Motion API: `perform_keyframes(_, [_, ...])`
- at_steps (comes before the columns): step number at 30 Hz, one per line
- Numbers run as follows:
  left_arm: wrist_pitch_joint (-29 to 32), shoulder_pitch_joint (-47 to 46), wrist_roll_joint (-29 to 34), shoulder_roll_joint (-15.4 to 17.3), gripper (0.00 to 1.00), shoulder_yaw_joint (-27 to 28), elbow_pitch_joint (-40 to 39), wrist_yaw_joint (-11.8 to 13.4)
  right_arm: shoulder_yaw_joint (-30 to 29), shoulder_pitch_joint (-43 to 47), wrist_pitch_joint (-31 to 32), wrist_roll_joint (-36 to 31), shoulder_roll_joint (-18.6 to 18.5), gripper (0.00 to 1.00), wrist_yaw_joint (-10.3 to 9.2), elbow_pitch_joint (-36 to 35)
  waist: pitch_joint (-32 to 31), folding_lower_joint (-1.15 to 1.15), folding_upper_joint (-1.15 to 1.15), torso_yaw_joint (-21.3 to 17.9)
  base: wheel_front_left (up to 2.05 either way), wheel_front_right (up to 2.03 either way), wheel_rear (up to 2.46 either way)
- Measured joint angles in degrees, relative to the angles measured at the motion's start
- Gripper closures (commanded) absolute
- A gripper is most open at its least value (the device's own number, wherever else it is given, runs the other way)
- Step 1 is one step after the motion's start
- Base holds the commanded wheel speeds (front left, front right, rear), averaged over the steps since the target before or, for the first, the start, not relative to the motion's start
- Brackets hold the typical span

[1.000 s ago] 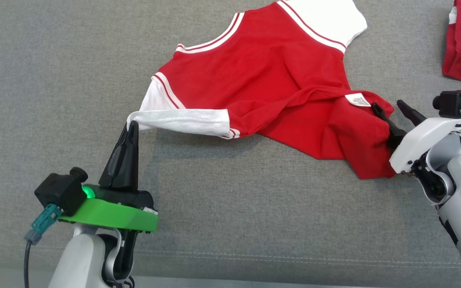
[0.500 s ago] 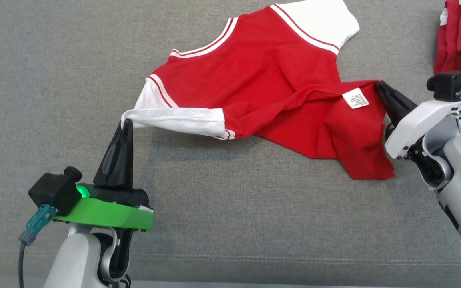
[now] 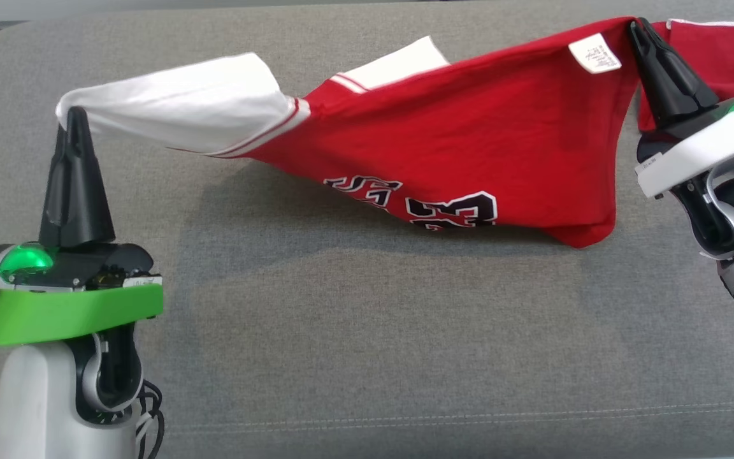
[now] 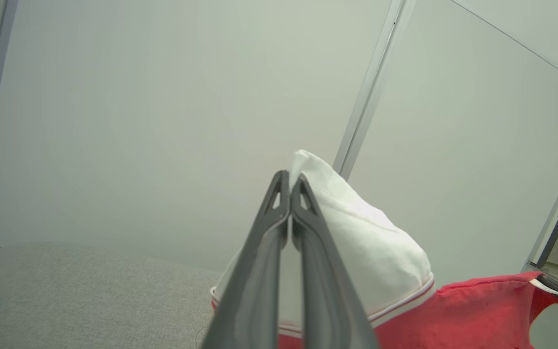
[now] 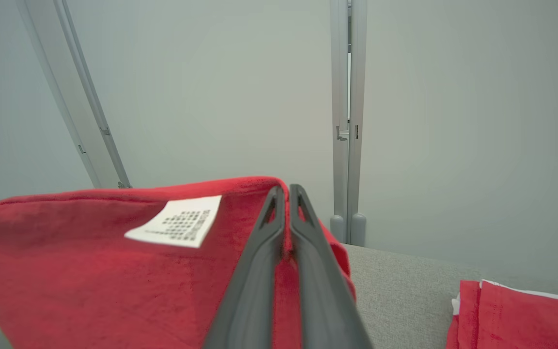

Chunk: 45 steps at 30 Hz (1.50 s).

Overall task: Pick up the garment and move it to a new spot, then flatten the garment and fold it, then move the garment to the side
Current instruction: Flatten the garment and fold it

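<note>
Now that the right gripper point(image 3: 640, 29) has closed on the red hem beside the white label point(image 3: 595, 52), where a second ago its fingers stood apart at that corner, both ends are pinched. Left gripper point(image 3: 76, 118): fingers pressed together on the tip of the white sleeve point(image 3: 182, 102), as before.

Garment point(image 3: 443, 146): was lying crumpled on the grey cushion point(image 3: 367, 331). It is now strung between the two grippers and sags in the middle, with its black-and-white lettering turned into view along the low edge. Lowest corner near or brushing the cushion; cannot tell which.

Judgement: pickup done, carry to a new spot in hand; flattening and folding remain.

Folded red pile point(image 5: 526, 315) lies on the cushion, apart from the right gripper.
</note>
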Motion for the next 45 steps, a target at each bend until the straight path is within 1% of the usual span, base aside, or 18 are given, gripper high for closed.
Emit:
perform_keyframes(5, [-0.1, 1.3, 2.1, 0.0, 1.0, 2.7, -6.5, -0.3, -1.6, 6.5, 0.0, 1.7, -0.5, 1.0, 0.01, -4.7, -2.1, 0.0, 0.0, -1.8, 0.0, 0.0, 0.0])
perform_keyframes(9, [-0.1, 3.5, 3.4, 0.0, 1.0, 5.4, -14.3, -0.6, -5.8, 11.2, 0.0, 2.1, -1.9, 1.0, 0.01, -10.6, -3.6, 0.0, 0.0, -3.5, 0.0, 0.0, 0.0])
perform_keyframes(13, [-0.1, 3.5, 5.9, 0.9, 1.0, 5.6, -23.0, -1.1, -12.1, 11.6, 0.0, 2.1, -3.0, 1.0, -0.01, -20.4, -4.9, 0.0, 0.0, -5.2, 0.0, 0.0, 0.0])
perform_keyframes(14, [-0.1, 3.5, 5.9, 0.9, 1.0, 5.6, -23.0, -1.1, -12.1, 11.6, 0.0, 2.1, -3.0, 1.0, -0.01, -20.4, -4.9, 0.0, 0.0, -5.2, 0.0, 0.0, 0.0])
perform_keyframes(17, [-0.3, 3.5, 6.7, 2.3, 1.0, 4.1, -26.7, -1.4, -13.0, 12.4, 0.0, 3.2, -3.6, 1.0, 0.0, -25.1, -5.6, 0.0, 0.0, -6.2, 0.0, 0.0, 0.0])
perform_keyframes(19, [0.4, 3.6, 6.0, 2.7, 1.0, 1.0, -25.3, -1.5, -11.8, 14.7, 0.0, 5.2, -4.0, 1.0, 0.0, -25.5, -5.9, 0.0, 0.0, -6.7, 0.0, 0.0, 0.0])
perform_keyframes(22, [5.2, 4.7, 5.0, 3.4, 1.0, -2.9, -19.8, -1.6, -7.9, 18.7, 2.6, 6.6, -4.3, 1.0, 0.0, -23.6, -5.6, 0.0, 0.0, -6.9, 0.0, 0.0, 0.0])
perform_keyframes(25, [9.3, 6.2, 3.4, 4.4, 1.0, -6.3, -11.9, -1.8, -3.5, 18.4, 7.0, 7.7, -3.8, 1.0, 0.0, -20.4, -4.5, 0.0, 0.0, -6.8, 0.0, 0.0, 0.0])
perform_keyframes(27, [12.1, 5.3, 3.4, 5.1, 1.0, -8.4, -5.9, -2.1, -0.9, 15.5, 10.4, 7.7, -3.2, 1.0, 0.0, -16.9, -3.4, 0.0, 0.0, -6.7, 0.0, 0.0, 0.0])
perform_keyframes(29, [14.6, 1.5, 3.8, 6.3, 1.0, -8.9, 0.8, -2.1, 1.0, 9.0, 13.5, 5.7, -2.4, 1.0, 0.0, -12.7, -2.3, 0.0, 0.0, -6.5, 0.0, 0.0, 0.0])
perform_keyframes(31, [15.4, -6.4, 5.8, 7.2, 1.0, -7.0, 5.3, -2.1, 0.1, -0.9, 14.8, 1.8, -1.9, 1.0, -0.13, -9.9, -1.1, 0.0, 0.0, -6.3, 0.0, 0.0, 0.0])
perform_keyframes(32, [15.3, -11.8, 6.2, 7.3, 1.0, -5.4, 6.1, -2.0, -1.6, -6.6, 14.4, -0.3, -1.5, 1.0, -0.87, -9.5, -0.6, 0.0, 0.0, -6.2, 0.0, 0.0, 0.0])
perform_keyframes(34, [13.4, -24.3, 7.4, 6.6, 1.0, -2.7, 5.9, -1.3, -7.0, -18.3, 10.9, -3.1, -0.2, 1.0, -3.75, -9.5, 0.2, 0.0, 0.0, -5.8, 0.0, 0.0, 0.0])
perform_keyframes(35, [12.0, -29.9, 7.1, 5.6, 1.0, -1.4, 4.9, -0.8, -9.7, -23.1, 8.7, -3.9, 0.4, 1.0, -5.15, -10.0, 0.4, 0.0, 0.0, -5.5, 0.0, 0.0, 0.0])
perform_keyframes(37, [10.0, -37.7, 6.7, 4.5, 1.0, -0.8, 3.7, -1.0, -11.4, -29.3, 5.7, -5.3, 0.4, 1.0, -6.2, -10.1, 0.5, 0.0, 0.0, -4.9, 0.0, 0.0, 0.0])
perform_keyframes(40, [8.4, -39.0, 6.6, 4.4, 1.0, -2.6, 5.9, -1.6, -9.1, -28.4, 4.5, -5.6, 0.9, 1.0, -5.12, -6.9, -0.1, 0.0, 0.0, -4.1, 0.0, 0.0, 0.0])
perform_keyframes(42, [8.1, -36.4, 6.6, 4.6, 1.0, -4.0, 8.3, -1.8, -5.7, -23.5, 5.3, -5.3, 2.1, 1.0, -3.87, -3.4, -0.8, 0.0, 0.0, -3.8, 0.0, 0.0, 0.0])
perform_keyframes(45, [7.9, -29.2, 6.3, 5.2, 1.0, -5.5, 10.5, -2.1, -1.6, -14.8, 7.4, -3.7, 3.1, 1.0, -2.53, 0.9, -1.5, 0.0, 0.0, -3.4, 0.0, 0.0, 0.0])
